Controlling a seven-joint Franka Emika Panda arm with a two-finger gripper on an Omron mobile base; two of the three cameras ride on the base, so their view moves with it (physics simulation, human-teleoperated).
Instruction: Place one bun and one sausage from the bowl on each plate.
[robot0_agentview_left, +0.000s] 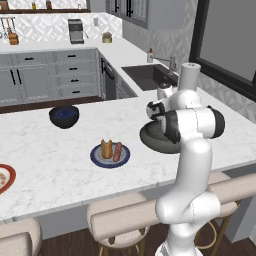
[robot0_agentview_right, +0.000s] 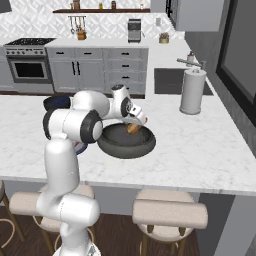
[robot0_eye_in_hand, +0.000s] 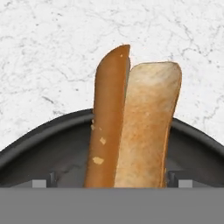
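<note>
Split bun (robot0_eye_in_hand: 146, 127) dead ahead of your gripper (robot0_agentview_right: 132, 126), long axis running straight away from fingertips. Bun in grey bowl (robot0_eye_in_hand: 30, 144). Can't tell if jaws spread or pinching. Blue plate (robot0_agentview_left: 98, 159) already has its pair, so orange-rimmed plate (robot0_agentview_left: 5, 178) is your target.

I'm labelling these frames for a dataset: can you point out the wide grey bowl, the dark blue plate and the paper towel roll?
wide grey bowl (robot0_agentview_right: 125, 148): right base view, on its front wall.
dark blue plate (robot0_agentview_left: 96, 155): left base view, on the bare rim at its left.
paper towel roll (robot0_agentview_right: 192, 92): right base view, on the middle of its side.
</note>
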